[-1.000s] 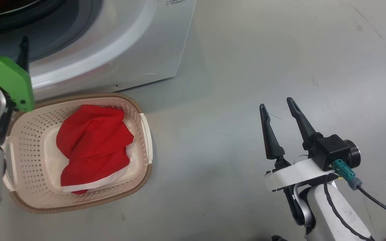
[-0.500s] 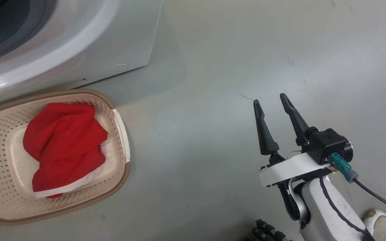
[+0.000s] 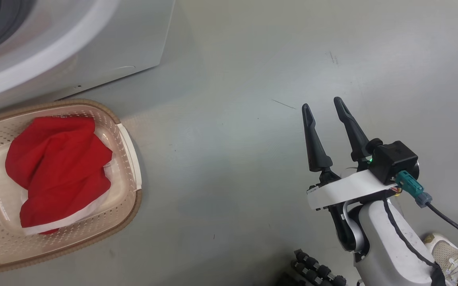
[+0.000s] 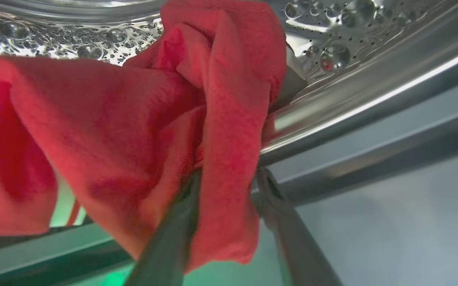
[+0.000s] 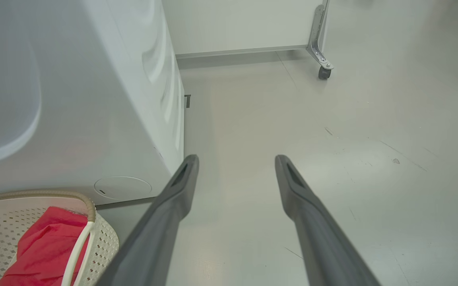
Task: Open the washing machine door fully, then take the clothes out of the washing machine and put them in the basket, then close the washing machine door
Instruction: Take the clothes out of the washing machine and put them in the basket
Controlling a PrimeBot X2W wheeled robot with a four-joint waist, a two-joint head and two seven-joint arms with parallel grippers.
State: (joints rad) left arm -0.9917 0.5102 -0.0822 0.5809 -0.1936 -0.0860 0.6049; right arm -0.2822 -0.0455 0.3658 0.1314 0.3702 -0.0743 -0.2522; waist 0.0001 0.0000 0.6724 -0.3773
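Inside the steel drum (image 4: 332, 51) of the washing machine (image 3: 74, 51) lies a bright red garment (image 4: 133, 119), one of the clothes. My left gripper (image 4: 229, 174) reaches into the drum with a hanging fold of that cloth between its two fingers, and both fingers touch it. Whether they pinch it I cannot tell. A second red garment with white trim (image 3: 54, 159) lies in the cream basket (image 3: 131, 206) on the floor below the machine's front. My right gripper (image 3: 322, 104) hovers open and empty over bare floor, far right of the basket. The washing machine door is out of view.
The basket (image 5: 105, 238) stands against the machine's white front corner (image 5: 94, 99). Grey floor stretches to the right of them. A person's pale shoe (image 3: 447, 254) and a black ribbed part (image 3: 316, 270) sit at the lower right. A caster wheel (image 5: 324, 72) stands by the far wall.
The head camera has turned right, so the basket and machine have slid left in its picture and my left arm's green part has left it. The right gripper stays open.
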